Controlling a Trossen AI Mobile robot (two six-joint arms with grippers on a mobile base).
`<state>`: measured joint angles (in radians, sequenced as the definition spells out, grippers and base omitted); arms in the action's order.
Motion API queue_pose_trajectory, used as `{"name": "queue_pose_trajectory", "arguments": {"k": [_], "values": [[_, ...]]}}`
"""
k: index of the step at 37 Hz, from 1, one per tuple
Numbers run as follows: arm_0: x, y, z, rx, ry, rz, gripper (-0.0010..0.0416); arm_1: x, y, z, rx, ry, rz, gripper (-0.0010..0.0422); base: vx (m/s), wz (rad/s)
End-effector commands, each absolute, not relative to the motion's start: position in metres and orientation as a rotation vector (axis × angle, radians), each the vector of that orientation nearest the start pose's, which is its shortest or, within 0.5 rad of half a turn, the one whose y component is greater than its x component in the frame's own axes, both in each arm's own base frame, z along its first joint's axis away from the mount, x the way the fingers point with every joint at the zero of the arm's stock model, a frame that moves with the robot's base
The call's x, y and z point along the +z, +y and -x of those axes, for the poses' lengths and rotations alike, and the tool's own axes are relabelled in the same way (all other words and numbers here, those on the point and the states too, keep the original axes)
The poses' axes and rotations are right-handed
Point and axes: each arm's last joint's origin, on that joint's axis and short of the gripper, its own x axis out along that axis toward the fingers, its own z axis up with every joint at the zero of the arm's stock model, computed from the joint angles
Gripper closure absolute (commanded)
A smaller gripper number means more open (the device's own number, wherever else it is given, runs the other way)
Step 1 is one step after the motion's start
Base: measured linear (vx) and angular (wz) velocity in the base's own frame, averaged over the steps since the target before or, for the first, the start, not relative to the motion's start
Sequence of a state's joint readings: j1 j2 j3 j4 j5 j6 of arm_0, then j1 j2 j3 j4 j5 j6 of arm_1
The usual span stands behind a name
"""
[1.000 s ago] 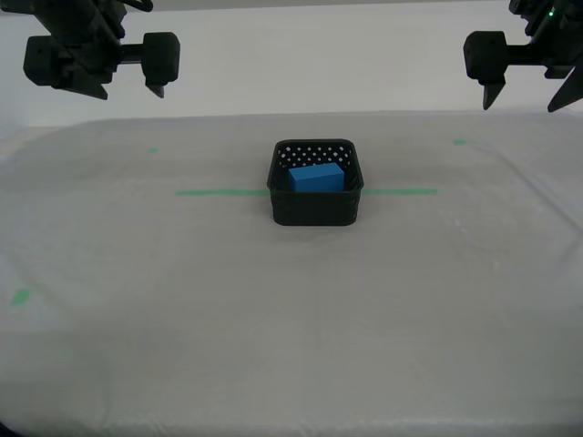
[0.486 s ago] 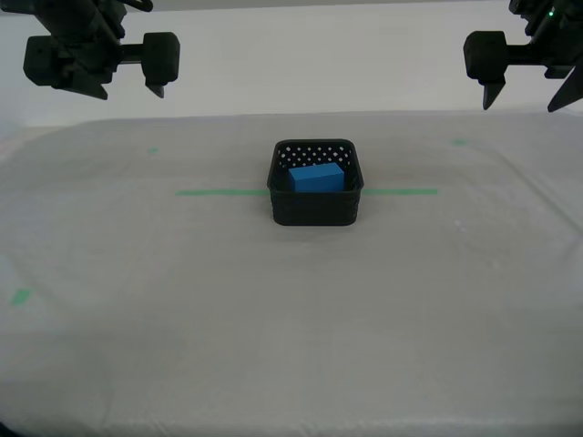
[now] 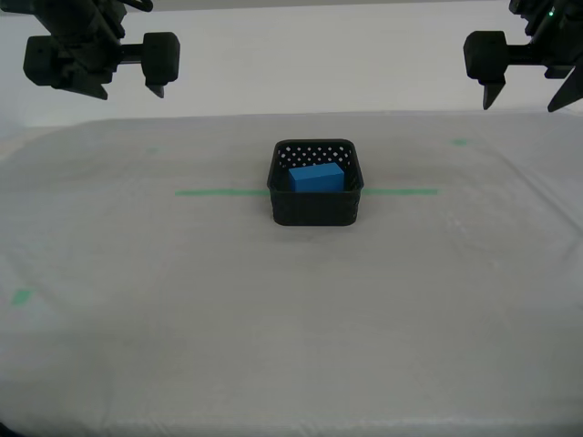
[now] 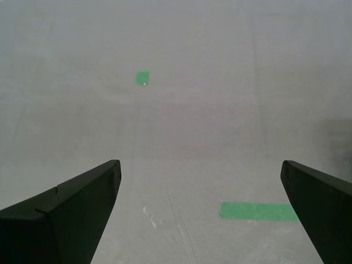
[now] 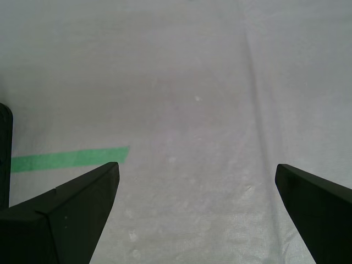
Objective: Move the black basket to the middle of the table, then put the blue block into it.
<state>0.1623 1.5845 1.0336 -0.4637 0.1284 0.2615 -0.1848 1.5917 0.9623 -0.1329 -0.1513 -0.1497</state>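
The black basket (image 3: 315, 208) stands at the middle of the table (image 3: 291, 319), on the green tape line (image 3: 219, 192). The blue block (image 3: 317, 177) lies inside it, flat on its floor. My first gripper (image 3: 522, 98) hangs open and empty high at the exterior view's right. Its wrist view (image 5: 197, 165) shows bare cloth, one tape end (image 5: 71, 158) and a black edge (image 5: 4, 154) at the frame border. My second gripper (image 3: 127, 89) hangs open and empty high at the exterior view's left. Its wrist view (image 4: 201, 165) shows cloth and tape only.
Small green tape bits lie on the cloth at the back left (image 3: 153, 150), back right (image 3: 460, 141) and front left (image 3: 20, 296). The second wrist view shows one bit (image 4: 143, 77) and a tape end (image 4: 256, 211). A pale wall stands behind the table.
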Motion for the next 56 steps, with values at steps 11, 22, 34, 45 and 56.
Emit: {"name": "queue_pose_trajectory", "arguments": {"k": [11,22,34,45,56], "values": [[0.2086,0.0476,-0.3112,-0.098,0.998,-0.092,0.0007,0.2055,-0.0560,-0.3238,0.021,0.750,0.012,0.0012,0.000,0.000],[0.2086,0.0476,-0.3112,-0.098,0.998,-0.092,0.0007,0.2056,-0.0562,-0.3238,0.020,0.750,0.012,0.0012,0.000,0.000],[0.2086,0.0476,-0.3112,-0.098,0.998,-0.092,0.0007,0.2056,-0.0562,-0.3238,0.020,0.750,0.012,0.0012,0.000,0.000],[0.2086,0.0476,-0.3112,-0.098,0.998,-0.092,0.0007,0.2055,-0.0560,-0.3238,0.021,0.750,0.012,0.0012,0.000,0.000],[0.2091,0.0477,-0.3120,-0.097,0.989,-0.094,0.0007,0.2059,-0.0562,-0.3239,0.021,0.751,0.012,0.0012,0.000,0.000]]}}
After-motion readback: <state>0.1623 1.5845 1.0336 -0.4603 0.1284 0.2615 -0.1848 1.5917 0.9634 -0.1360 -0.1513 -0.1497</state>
